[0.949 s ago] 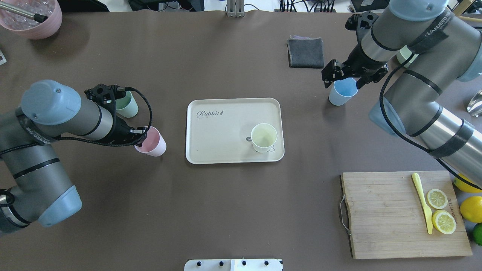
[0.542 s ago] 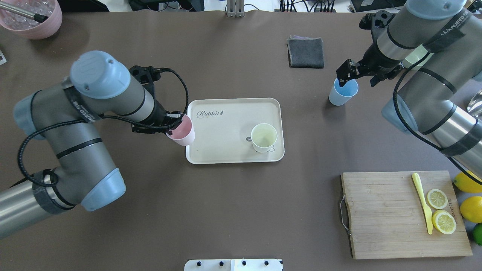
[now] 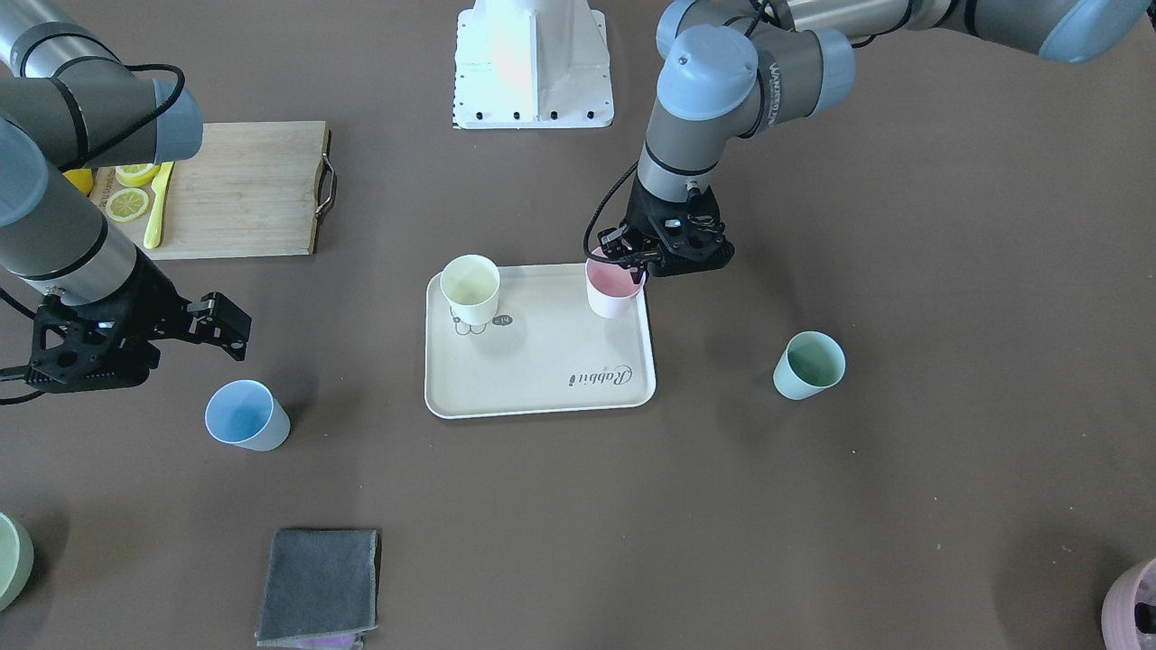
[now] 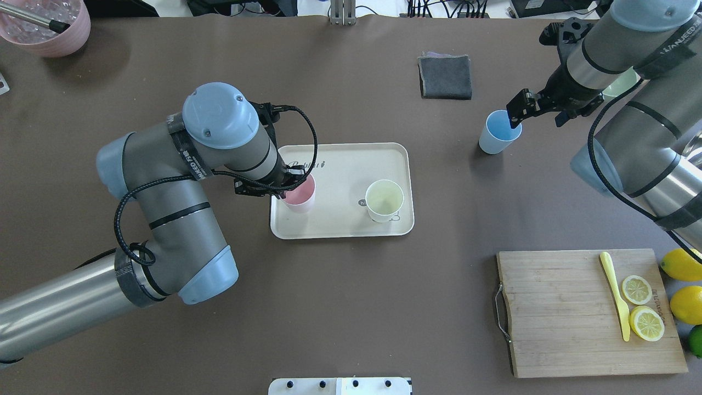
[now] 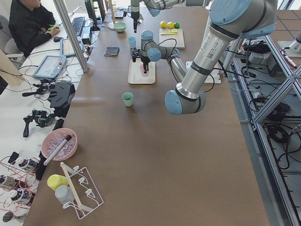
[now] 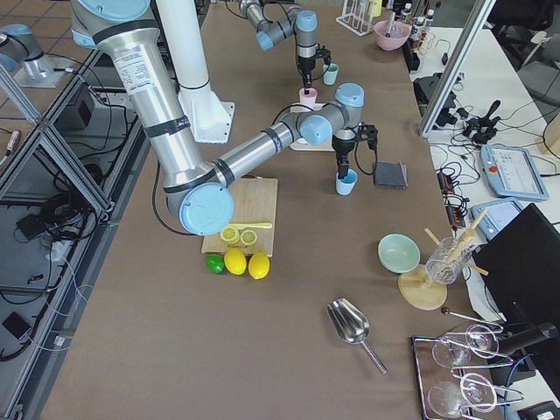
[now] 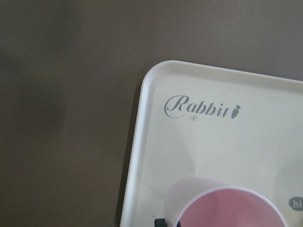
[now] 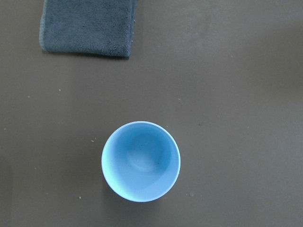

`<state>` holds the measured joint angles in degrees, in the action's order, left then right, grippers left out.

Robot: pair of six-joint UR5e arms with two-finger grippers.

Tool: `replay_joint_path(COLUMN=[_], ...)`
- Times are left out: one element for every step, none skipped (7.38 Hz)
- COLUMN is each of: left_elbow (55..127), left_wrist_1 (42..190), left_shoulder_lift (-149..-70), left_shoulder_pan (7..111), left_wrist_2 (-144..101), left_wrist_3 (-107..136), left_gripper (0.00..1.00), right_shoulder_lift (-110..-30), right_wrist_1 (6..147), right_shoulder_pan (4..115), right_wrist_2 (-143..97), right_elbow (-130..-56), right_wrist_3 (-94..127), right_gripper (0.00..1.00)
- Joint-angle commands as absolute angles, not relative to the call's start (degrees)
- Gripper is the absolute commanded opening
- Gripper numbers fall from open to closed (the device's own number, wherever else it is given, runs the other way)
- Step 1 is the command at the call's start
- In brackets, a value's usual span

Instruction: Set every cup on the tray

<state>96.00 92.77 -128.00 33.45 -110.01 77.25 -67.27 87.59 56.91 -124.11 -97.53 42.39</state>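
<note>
Tray (image 4: 340, 164) lies flat in the middle of the counter (image 4: 351, 307), its long sides running toward the counter's two ends. Two cups are within its rim. The yellow cup (image 4: 384, 200) stands upright in the tray corner nearest the robot's edge and the right end. The pink cup (image 4: 299, 193) is over the opposite short side, toward the left end, upright with its mouth up. The left gripper (image 4: 283, 188) has it pinched by the rim, with its fingers closed on the cup wall on the side facing the left end. The left wrist view shows the pink mouth right below the camera, with the "Rabbit" script beyond it. Whether the pink cup's base touches the tray floor or is just above it is hard to tell from these angles.

The blue cup (image 4: 498, 131) stands upright on the bare counter, well apart from the tray, toward the right end and nearer the far edge. The right gripper (image 4: 540, 108) is above it with its fingers spread wide and nothing between them. The right wrist view looks straight down into the blue mouth. A folded grey cloth (image 4: 445, 77) lies near the far edge, not far from the blue cup.

The green cup (image 3: 808, 366) stands upright on the counter toward the left end, apart from the tray. A cutting board (image 4: 559, 312) sits at the near right corner.
</note>
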Motion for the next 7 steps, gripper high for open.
replay_joint_path(left_elbow=[91.6,91.5,91.49,91.67,92.19,93.5,96.13], left_wrist_1=[99.11,99.23,99.23,99.14,99.14,98.79,98.53], left_shoulder_lift=[-127.88,-127.88,-127.88,-127.88,-127.79,-127.71,-126.75], left_shoulder_pan=[32.35,32.34,32.26,32.34,32.34,32.43,32.52], left_wrist_2=[-108.64,-108.72,-108.72,-108.72,-108.63,-108.63,-108.81], left_wrist_3=[77.17,77.17,77.08,77.17,77.17,77.17,77.25], left_gripper=[0.0,0.0,0.0,0.48,0.97,0.98,0.98], right_shoulder_lift=[-67.59,-67.67,-67.94,-68.03,-68.2,-68.38,-68.38], right_wrist_1=[87.54,87.54,87.54,87.54,87.63,87.54,87.54], right_shoulder_pan=[57.04,57.13,57.22,57.3,57.3,57.3,57.22], right_wrist_2=[-124.1,-124.1,-124.19,-124.19,-124.19,-124.1,-124.1], right_elbow=[-97.47,-97.47,-97.47,-97.47,-97.47,-97.47,-97.47], right_wrist_3=[42.27,42.19,42.19,41.93,41.23,41.22,41.22], right_gripper=[1.0,1.0,1.0,1.0,1.0,1.0,1.0])
